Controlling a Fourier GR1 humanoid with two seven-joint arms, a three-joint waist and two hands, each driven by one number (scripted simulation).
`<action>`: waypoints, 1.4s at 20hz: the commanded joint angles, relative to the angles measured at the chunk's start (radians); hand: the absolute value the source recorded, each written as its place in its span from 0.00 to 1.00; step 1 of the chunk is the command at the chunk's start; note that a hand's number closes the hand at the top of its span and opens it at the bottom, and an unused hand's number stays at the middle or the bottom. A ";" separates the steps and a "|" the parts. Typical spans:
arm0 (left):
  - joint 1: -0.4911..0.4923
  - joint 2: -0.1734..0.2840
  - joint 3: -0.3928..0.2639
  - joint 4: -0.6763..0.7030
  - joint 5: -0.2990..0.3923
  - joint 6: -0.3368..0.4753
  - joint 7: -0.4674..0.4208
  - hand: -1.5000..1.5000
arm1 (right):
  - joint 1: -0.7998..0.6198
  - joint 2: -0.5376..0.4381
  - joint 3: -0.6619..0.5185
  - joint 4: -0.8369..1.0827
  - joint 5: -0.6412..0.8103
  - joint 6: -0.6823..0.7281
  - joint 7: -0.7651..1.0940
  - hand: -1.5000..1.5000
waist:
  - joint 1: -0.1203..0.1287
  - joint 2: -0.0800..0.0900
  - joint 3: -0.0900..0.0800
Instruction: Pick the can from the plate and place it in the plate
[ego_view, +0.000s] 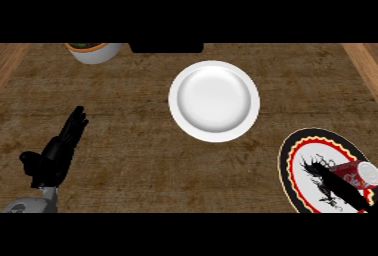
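Item: red-and-white metal can (356, 174) standing upright on patterned black-rimmed plate (295, 165); right hand (341, 190) fingers straight, touching it. Left hand (55, 152) resting, fingers apart. Your risk: can tips over before the white round plate (214, 101).

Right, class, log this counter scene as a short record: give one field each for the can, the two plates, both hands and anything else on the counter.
can: red and white can, standing upright on the patterned plate
patterned plate: patterned plate, lower right, red and black rim
white plate: white plate, centre, nothing on it
right hand: right hand, over the patterned plate, against the can; grip unclear
left hand: left hand, lower left, open, resting
other: white plant pot, top left
surface: wooden counter
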 joint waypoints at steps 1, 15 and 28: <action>-0.004 -0.024 -0.008 -0.003 -0.018 0.019 -0.009 0.50 | 0.078 -0.054 0.000 -0.066 0.114 0.165 0.229 0.00 | 0.002 0.003 -0.001; 0.039 -0.049 -0.004 -0.002 -0.045 -0.022 -0.029 0.50 | -0.052 -0.133 -0.020 -0.209 0.104 0.686 0.737 0.00 | 0.017 0.002 0.004; -0.037 -0.059 0.077 0.034 -0.062 -0.066 0.005 0.50 | -0.116 -0.097 -0.072 -0.130 0.074 0.851 0.755 0.00 | 0.009 0.001 0.004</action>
